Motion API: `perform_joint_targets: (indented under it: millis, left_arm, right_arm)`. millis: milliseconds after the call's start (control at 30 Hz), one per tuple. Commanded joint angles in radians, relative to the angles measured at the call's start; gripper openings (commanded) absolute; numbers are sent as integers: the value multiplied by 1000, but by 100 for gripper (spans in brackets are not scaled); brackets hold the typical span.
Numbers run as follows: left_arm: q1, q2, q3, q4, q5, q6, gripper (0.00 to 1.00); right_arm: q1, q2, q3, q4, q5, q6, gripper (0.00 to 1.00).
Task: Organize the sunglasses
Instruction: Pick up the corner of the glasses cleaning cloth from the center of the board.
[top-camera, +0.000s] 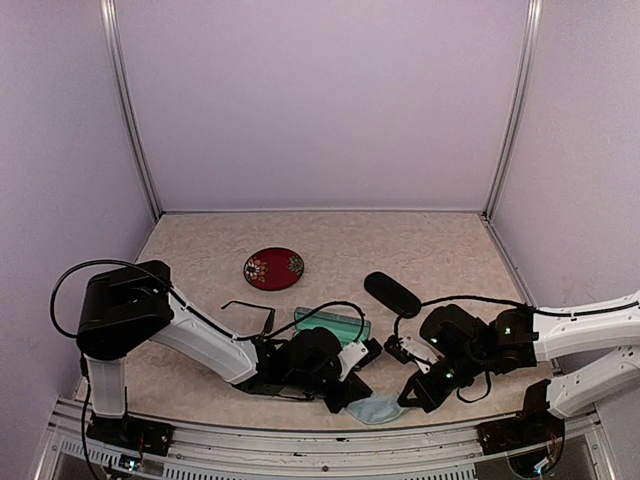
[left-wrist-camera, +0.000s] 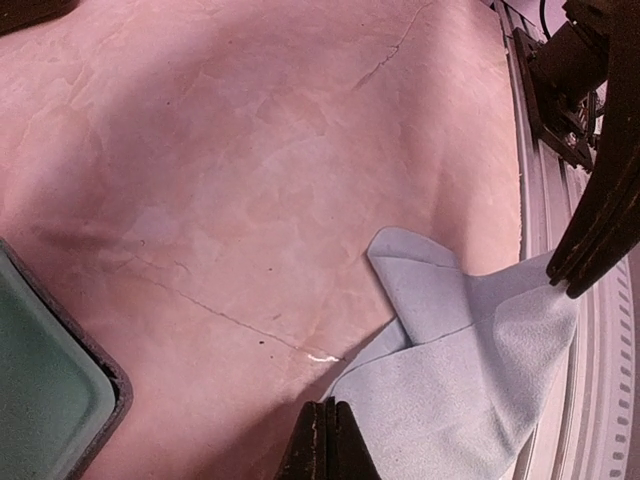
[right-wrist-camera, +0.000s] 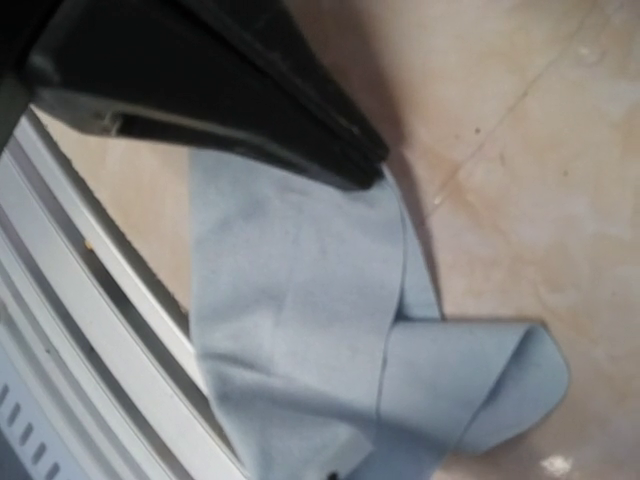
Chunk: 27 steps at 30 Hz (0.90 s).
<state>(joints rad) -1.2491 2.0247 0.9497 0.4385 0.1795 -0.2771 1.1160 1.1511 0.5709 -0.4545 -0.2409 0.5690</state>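
1. The left gripper (left-wrist-camera: 450, 345) is shut. Its two black fingers (left-wrist-camera: 325, 445) are closed together at the edge of a crumpled light blue-grey cloth (left-wrist-camera: 470, 400).
2. The right gripper (top-camera: 407, 375) is also shut, with an edge of the cloth between its jaws. In its wrist view the left gripper's closed black fingers lie at the edge of the cloth. I cannot tell whether they grip the cloth.
3. The cloth lies at the near edge of the beige marbled table (top-camera: 450, 250), just beside the metal rail (left-wrist-camera: 545, 150). It sits between the two grippers, with one corner folded over.
4. The thin black-framed sunglasses (top-camera: 255, 310) rest on the table left of centre, well apart from both grippers. They lie just left of a green rectangular case (top-camera: 335, 322), nearer than a red round patterned disc (top-camera: 273, 268), and just beyond the left arm's white forearm (top-camera: 205, 345).
5. The green rectangular case sits just beyond the left gripper. A black oval case (top-camera: 392, 293) lies to its right and a little farther back, not touching it.
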Motion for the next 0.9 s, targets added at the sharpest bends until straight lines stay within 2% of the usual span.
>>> perform_joint_targets:
  millis: [0,533,867]
  left_arm:
    - [12,-35,-32,45,7,-21,0]
    - [36,-194,-124,97,-3,-42,0]
    - [48,-213,-144,89,-11,-29,0]
  right_arm:
    - [-11,-32,-3,6,22,-6,0]
    - [-36,-83,57,3,67,-43,0]
    - [-54,-131,66,9,74,-45,0]
